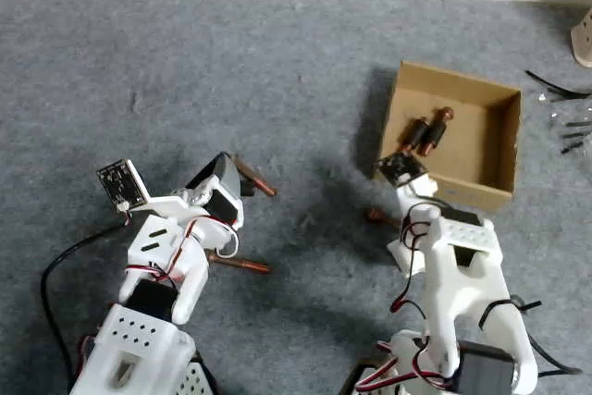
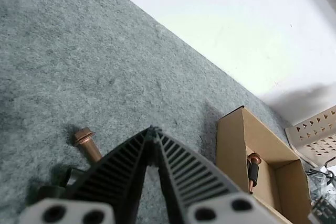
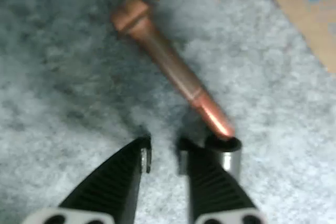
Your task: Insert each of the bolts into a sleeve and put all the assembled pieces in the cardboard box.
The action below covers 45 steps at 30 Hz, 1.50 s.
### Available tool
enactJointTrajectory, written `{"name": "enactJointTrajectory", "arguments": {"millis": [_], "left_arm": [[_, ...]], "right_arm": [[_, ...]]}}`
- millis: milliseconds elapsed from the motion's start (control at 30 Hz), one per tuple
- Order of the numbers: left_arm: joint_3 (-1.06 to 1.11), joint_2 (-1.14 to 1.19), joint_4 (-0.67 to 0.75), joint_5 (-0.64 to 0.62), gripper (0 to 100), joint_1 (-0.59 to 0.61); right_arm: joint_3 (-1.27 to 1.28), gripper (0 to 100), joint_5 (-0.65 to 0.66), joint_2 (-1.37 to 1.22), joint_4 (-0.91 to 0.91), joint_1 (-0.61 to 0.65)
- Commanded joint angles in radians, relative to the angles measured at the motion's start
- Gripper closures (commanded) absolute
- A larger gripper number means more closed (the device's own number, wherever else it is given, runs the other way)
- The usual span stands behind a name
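Note:
The cardboard box (image 1: 504, 141) stands at the right rear with two assembled pieces (image 1: 424, 134) inside. My left gripper (image 2: 152, 130) is shut with nothing in it, hanging low over the grey carpet. Beside it lies a copper bolt (image 2: 86, 144) whose shaft runs under a finger toward a dark sleeve (image 2: 59, 181). Another bolt (image 1: 239, 264) lies beside the left arm. My right gripper (image 3: 163, 149) is slightly open, nothing between its fingers. A third bolt (image 3: 168, 61) lies just ahead of it, tip at the mouth of a sleeve (image 3: 227, 155) that touches one finger.
Black cable ties and small parts (image 1: 566, 122) lie to the right of the box, and a white perforated object (image 1: 583, 39) sits at the far right edge. The box (image 2: 231, 140) is also to the right of the left gripper. Open carpet stretches across the back left.

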<state>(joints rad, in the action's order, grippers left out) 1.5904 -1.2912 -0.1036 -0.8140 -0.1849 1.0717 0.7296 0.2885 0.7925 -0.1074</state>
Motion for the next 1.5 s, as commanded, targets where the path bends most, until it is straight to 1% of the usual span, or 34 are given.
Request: {"name": "enactJointTrajectory", "arguments": {"millis": [0,200,300,467,733,900,967,1033,1133,1200,1400,1467], "left_arm": [[-0.012,-0.015,0.000,-0.002,99,0.005],[-0.013,-0.015,0.000,-0.002,99,0.005],[-0.013,-0.015,0.000,-0.002,99,0.005],[-0.013,-0.015,0.000,-0.002,99,0.005],[-0.012,-0.015,0.000,-0.002,99,0.005],[-0.010,-0.015,0.000,0.000,99,0.005],[-0.010,-0.015,0.000,0.000,99,0.005],[-0.010,-0.015,0.000,0.000,99,0.005],[-0.008,-0.015,0.000,0.000,99,0.005],[-0.008,-0.015,0.000,0.000,99,0.005],[-0.008,-0.015,0.000,0.000,99,0.005],[-0.008,-0.015,0.000,0.000,99,0.005]], "right_arm": [[0.007,99.5,0.017,-0.041,-0.041,-0.008],[0.004,99.4,0.012,-0.038,-0.039,-0.008],[0.007,99.4,0.012,0.013,-0.038,-0.010],[0.015,99.4,0.012,0.268,-0.035,-0.008],[0.025,99.4,0.011,0.670,0.140,-0.007],[0.025,99.4,0.017,0.797,0.236,0.012],[0.024,98.5,0.018,0.782,0.268,0.013],[0.022,94.6,0.021,0.742,0.285,0.013],[0.016,83.9,0.118,0.634,0.288,0.010],[0.012,79.6,0.178,0.549,0.286,0.004],[-0.130,79.3,0.336,0.297,0.278,-0.004],[-0.186,79.3,0.367,0.211,0.278,-0.004]]}}
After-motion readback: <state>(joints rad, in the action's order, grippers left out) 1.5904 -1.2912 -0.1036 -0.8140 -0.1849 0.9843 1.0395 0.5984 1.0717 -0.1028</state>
